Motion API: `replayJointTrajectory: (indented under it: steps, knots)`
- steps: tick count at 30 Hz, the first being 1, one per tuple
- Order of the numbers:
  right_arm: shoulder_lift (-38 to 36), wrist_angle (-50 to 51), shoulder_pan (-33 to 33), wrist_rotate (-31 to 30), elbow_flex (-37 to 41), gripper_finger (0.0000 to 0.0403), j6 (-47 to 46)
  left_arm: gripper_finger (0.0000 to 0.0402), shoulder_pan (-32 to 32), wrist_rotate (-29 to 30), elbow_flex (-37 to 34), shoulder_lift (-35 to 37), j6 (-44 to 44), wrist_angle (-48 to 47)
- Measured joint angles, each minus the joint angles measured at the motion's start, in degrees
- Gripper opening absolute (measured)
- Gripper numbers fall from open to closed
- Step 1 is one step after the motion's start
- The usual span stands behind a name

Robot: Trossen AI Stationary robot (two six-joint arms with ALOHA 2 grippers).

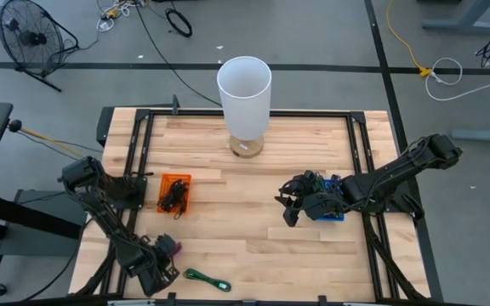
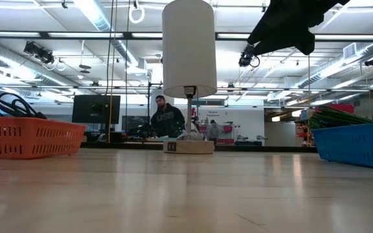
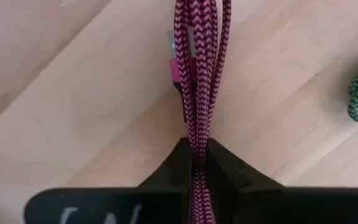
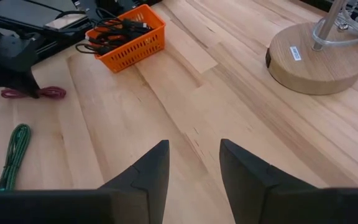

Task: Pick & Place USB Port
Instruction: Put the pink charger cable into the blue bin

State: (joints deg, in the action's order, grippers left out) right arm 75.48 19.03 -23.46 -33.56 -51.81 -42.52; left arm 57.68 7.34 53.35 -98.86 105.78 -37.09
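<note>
The left gripper [image 3: 197, 163] sits at the near left corner of the wooden surface [image 1: 253, 246], jaws pinched on a folded pink braided cable [image 3: 197, 74] whose long axis runs straight out from the fingers. A green cable [image 1: 207, 279] lies just beside it. Open wood spreads to the orange basket [image 1: 175, 193]. The right gripper [image 4: 194, 163] hovers with jaws apart, holding nothing, by the blue basket [image 2: 358, 144]. The lamp [image 1: 245, 89] base label is unreadable.
</note>
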Motion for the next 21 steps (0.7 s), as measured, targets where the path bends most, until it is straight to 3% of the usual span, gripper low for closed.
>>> replayJointTrajectory:
  steps: [4, 11, 17, 21]
  knots:
    - [0.0, 0.0, 0.0, 0.0, 0.0, 0.0141, 0.0, 0.0024, 0.8, 4.5, 3.4, -0.6, -2.5, -3.4]
    - [0.0, -1.2, 0.0, 0.0, 0.0, 0.0141, 0.0, 0.0024, 0.7, 20.9, 16.5, -0.3, -8.7, -19.2]
    - [0.0, -6.4, 0.0, 0.0, 0.0, 0.0141, 3.4, 0.0023, -1.2, 40.3, 26.4, -0.2, -22.9, -23.4]
    - [0.0, -12.3, 0.0, 1.8, 0.0, 0.0141, 7.4, 0.0022, -4.2, 46.7, 30.6, -0.2, -33.4, -23.6]
